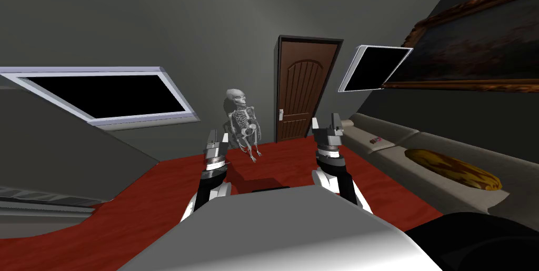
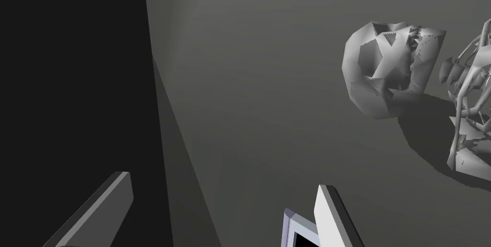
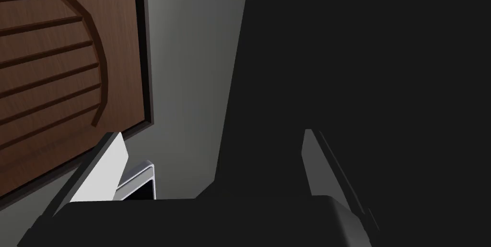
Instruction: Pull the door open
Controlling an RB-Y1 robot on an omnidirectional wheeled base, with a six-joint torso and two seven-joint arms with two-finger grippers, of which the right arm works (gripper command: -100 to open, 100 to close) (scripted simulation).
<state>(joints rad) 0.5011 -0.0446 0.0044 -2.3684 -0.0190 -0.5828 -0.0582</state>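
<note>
Across the red floor, the brown door stands closed in the far wall, well apart from the robot. The left gripper and right gripper are raised, each with 2 fingers spread, holding nothing. A skeleton sits near the door.

The glossy red floor carries a pale grey seated skeleton near its far edge and, along its right side, a long beige sofa on which lie an oval yellow-brown cushion and a small dark red object.

Head, right wrist toward distant door
</note>
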